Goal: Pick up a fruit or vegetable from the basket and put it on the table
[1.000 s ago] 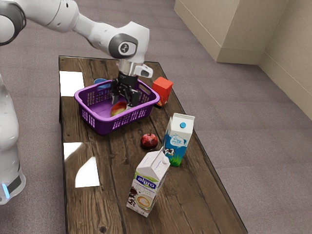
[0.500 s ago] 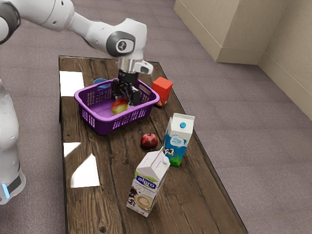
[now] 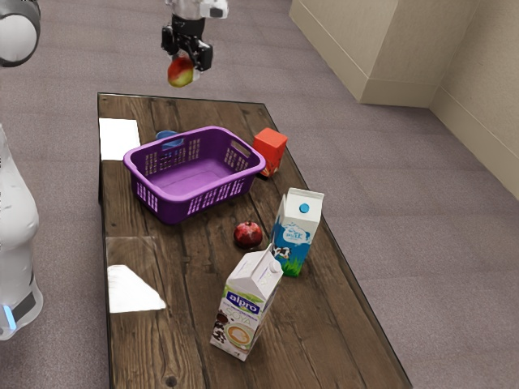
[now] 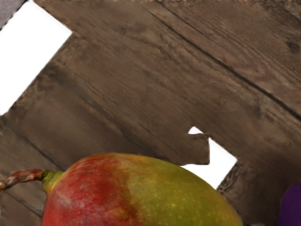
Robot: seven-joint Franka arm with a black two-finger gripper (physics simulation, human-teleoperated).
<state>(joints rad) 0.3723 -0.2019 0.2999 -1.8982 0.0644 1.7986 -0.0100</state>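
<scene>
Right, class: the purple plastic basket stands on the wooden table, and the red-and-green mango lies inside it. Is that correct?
The mango isn't inside: the exterior view shows it held aloft in the black two-finger gripper. The basket does stand on the table.

Indoor rm, type unclear: carpet (image 3: 413, 219), walls (image 3: 349, 49)
</scene>
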